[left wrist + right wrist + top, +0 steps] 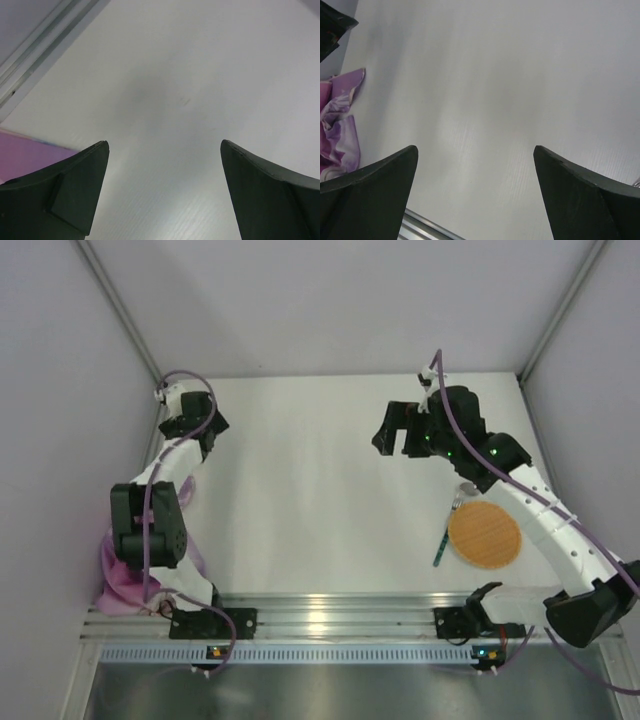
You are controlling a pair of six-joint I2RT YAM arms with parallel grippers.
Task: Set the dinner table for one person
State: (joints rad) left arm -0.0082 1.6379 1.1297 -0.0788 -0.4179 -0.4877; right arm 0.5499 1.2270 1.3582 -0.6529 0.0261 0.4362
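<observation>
The dinner table (300, 500) is a large plain white top. A round orange plate (484, 536) lies on it at the near right. A utensil with a teal handle (441, 548) and a metal head lies along the plate's left edge. My right gripper (397, 445) is open and empty, held above the bare table far from the plate; in its wrist view (475, 146) only white table shows between the fingers. My left gripper (207, 430) is open and empty at the far left; its wrist view (164, 142) shows bare table.
A crumpled purple cloth placemat (120, 575) lies at the near left by the left arm's base; it also shows in the right wrist view (340, 125) and the left wrist view (30, 155). Grey walls close in the table on three sides. A metal rail (320, 620) runs along the near edge.
</observation>
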